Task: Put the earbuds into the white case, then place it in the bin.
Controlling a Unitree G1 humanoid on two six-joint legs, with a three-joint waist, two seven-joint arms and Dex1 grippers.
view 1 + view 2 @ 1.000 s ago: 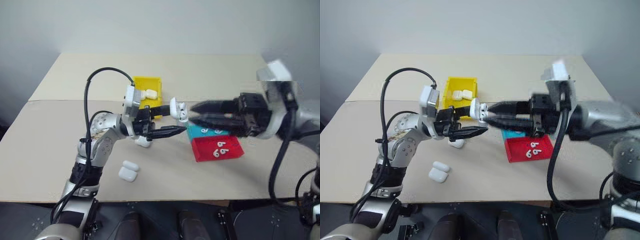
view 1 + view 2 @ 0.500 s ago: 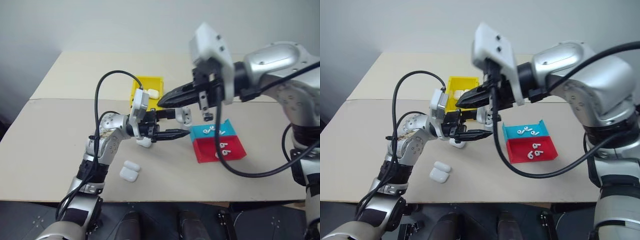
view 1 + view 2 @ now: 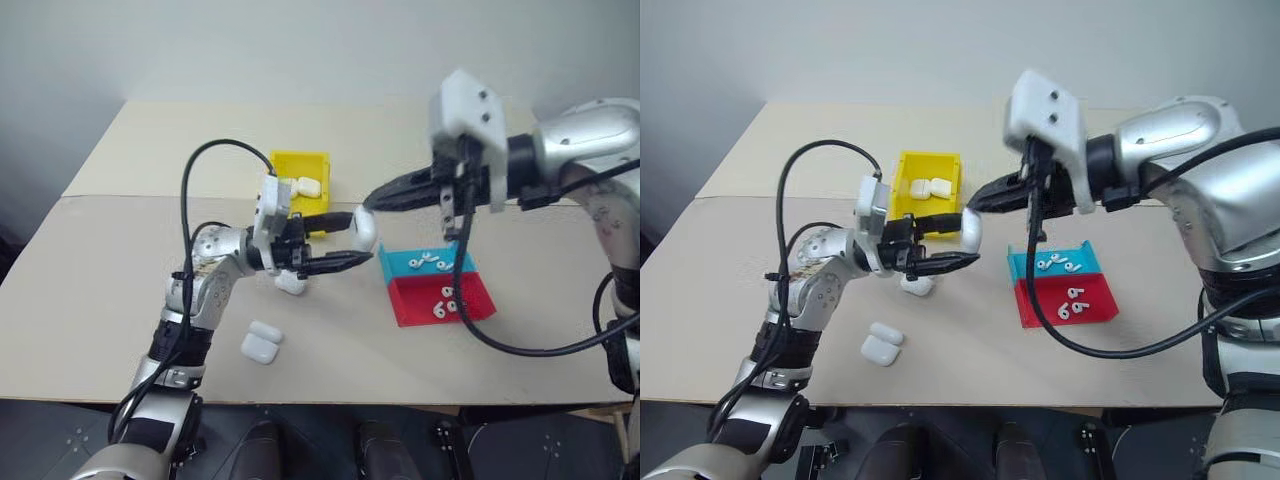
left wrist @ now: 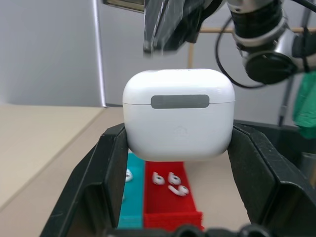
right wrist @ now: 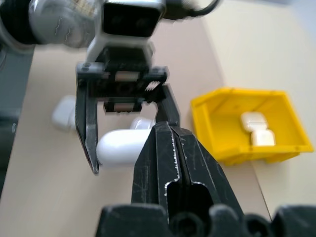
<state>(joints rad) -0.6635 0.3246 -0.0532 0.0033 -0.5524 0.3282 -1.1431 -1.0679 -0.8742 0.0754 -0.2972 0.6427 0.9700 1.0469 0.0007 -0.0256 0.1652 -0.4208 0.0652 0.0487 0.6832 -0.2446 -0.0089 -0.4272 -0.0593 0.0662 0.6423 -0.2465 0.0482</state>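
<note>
My left gripper [image 3: 352,240] is shut on the white case [image 3: 362,228], held level above the table with its lid closed [image 4: 178,118]. My right gripper [image 3: 372,201] is shut with nothing in it. Its tips hover just above and behind the case, as the right wrist view [image 5: 163,131] also shows. The earbuds lie as several small white pieces in a teal tray [image 3: 428,262] and a red tray [image 3: 445,300] to the right of the case. The yellow bin [image 3: 297,157] stands behind the left gripper with two white cases [image 3: 303,186] inside.
A spare white case [image 3: 290,284] sits on the table under the left gripper. Two more cases [image 3: 260,343] lie near the front edge. A black cable [image 3: 215,150] loops above the left arm. The tan tabletop [image 3: 100,260] spreads to the left.
The right gripper closed, swung over the case and drew back to the right, above it. The case's lid, open before, is now down. The left gripper has kept its hold and place.
</note>
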